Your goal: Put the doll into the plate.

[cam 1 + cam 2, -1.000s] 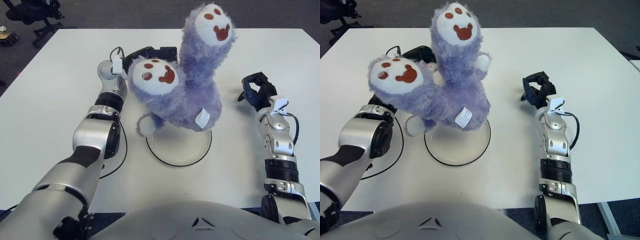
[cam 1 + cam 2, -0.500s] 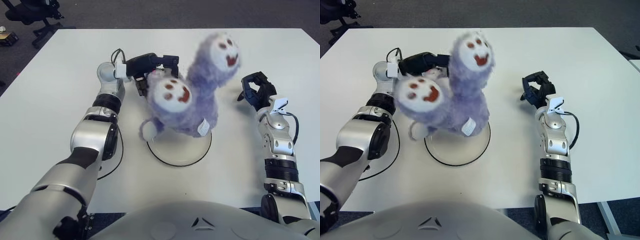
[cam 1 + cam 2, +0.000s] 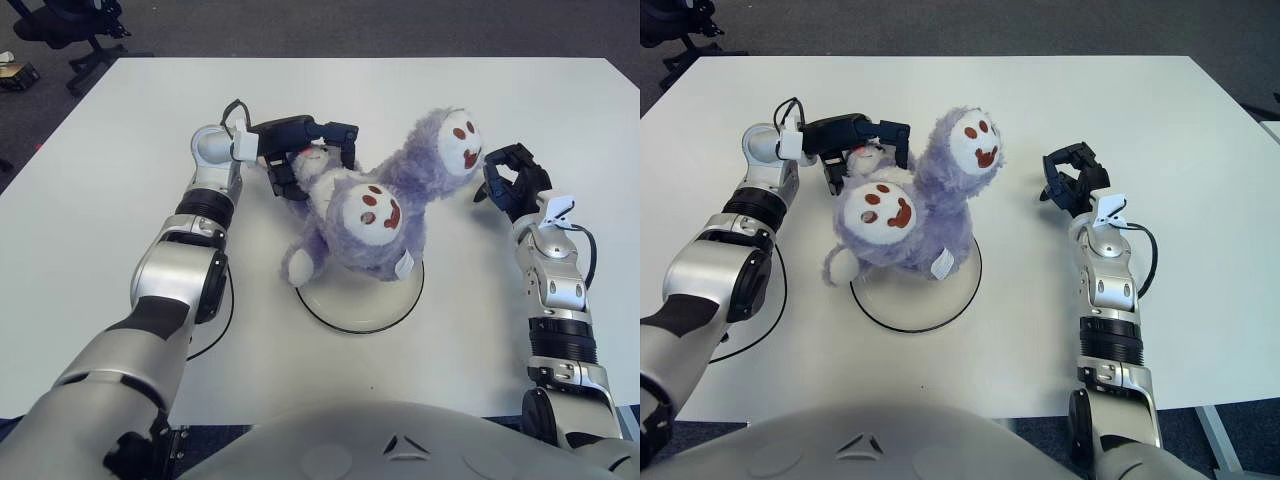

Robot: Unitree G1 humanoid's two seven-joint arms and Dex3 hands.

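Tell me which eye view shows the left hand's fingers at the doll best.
The left eye view. There the left hand shows its dark fingers spread around the doll at its far side, over the plate. The right eye view shows the same hand, with less of the lower fingers in sight. Whether they grip is unclear.

Nothing readable from where I'm looking. The doll (image 3: pixel 375 215) has a little white tag (image 3: pixel 404 264), but I can't make out any print.

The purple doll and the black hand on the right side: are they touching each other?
Apart. In the right eye view a strip of white table shows between the doll and the right hand, which sits idle; the left hand is the one at the doll.
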